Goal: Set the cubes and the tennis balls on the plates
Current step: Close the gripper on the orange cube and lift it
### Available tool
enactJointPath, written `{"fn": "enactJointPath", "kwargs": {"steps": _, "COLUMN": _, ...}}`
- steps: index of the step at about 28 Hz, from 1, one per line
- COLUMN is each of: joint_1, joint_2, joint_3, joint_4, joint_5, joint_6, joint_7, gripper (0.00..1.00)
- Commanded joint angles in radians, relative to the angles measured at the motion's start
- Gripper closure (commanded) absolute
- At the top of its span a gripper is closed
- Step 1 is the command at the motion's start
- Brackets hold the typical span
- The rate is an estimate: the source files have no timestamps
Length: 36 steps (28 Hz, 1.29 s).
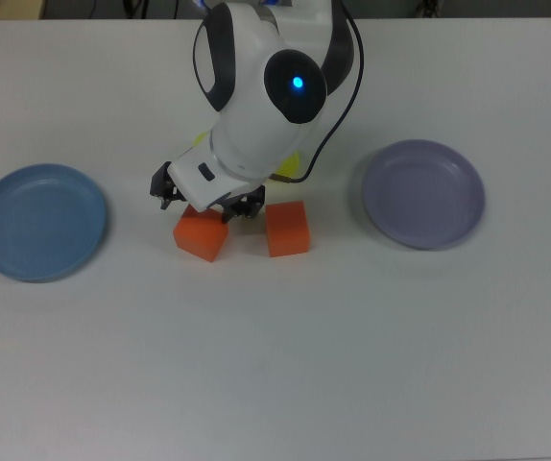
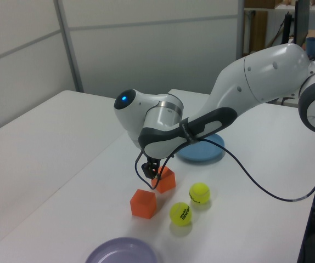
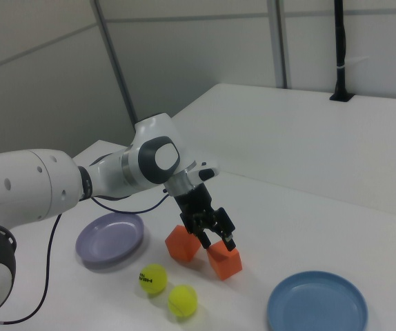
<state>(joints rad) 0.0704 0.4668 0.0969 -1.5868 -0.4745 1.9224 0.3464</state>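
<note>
Two orange cubes sit in the middle of the top view, side by side with a small gap. The left cube [image 1: 200,237] is the one I am after. The other cube [image 1: 286,229] is just to its right and I do not touch it. My gripper [image 1: 208,204] is low over the left cube, and my jaws are open, one on each side of it. In the right view, my gripper [image 3: 212,234] has its two fingers down around the top of that cube [image 3: 224,261], but I cannot tell if they touch it yet.

One tennis ball [image 2: 200,193] and a second tennis ball [image 2: 180,214] lie close together in the lower middle of the left view. The blue plate [image 1: 37,221] is at the far left of the top view. The purple plate [image 1: 423,193] is at the right. Both plates have nothing on them.

So I think I am at the very first step: grabbing a cube. Next I should squeeze my jaws on it, lift it straight up, and carry it to a plate. The blue plate looks like the nearer one.
</note>
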Motion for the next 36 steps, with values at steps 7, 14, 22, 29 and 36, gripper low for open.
{"fn": "enactJointPath", "kwargs": {"steps": 7, "joint_1": 0.028, "joint_2": -0.005, "joint_3": 0.01, "joint_4": -0.013, "joint_5": -0.039, "joint_6": 0.082, "joint_7": 0.028, "gripper": 0.0}}
{"fn": "enactJointPath", "kwargs": {"steps": 14, "joint_1": 0.029, "joint_2": 0.019, "joint_3": 0.012, "joint_4": -0.019, "joint_5": -0.067, "joint_6": 0.11, "joint_7": 0.055, "gripper": 0.0}}
{"fn": "enactJointPath", "kwargs": {"steps": 22, "joint_1": 0.034, "joint_2": 0.047, "joint_3": 0.01, "joint_4": -0.025, "joint_5": -0.134, "joint_6": 0.104, "joint_7": 0.089, "gripper": 0.0}}
{"fn": "enactJointPath", "kwargs": {"steps": 29, "joint_1": 0.029, "joint_2": 0.047, "joint_3": -0.002, "joint_4": -0.045, "joint_5": -0.164, "joint_6": 0.09, "joint_7": 0.086, "gripper": 0.0}}
{"fn": "enactJointPath", "kwargs": {"steps": 36, "joint_1": 0.028, "joint_2": 0.05, "joint_3": -0.003, "joint_4": -0.071, "joint_5": -0.187, "joint_6": 0.073, "joint_7": 0.089, "gripper": 0.01}}
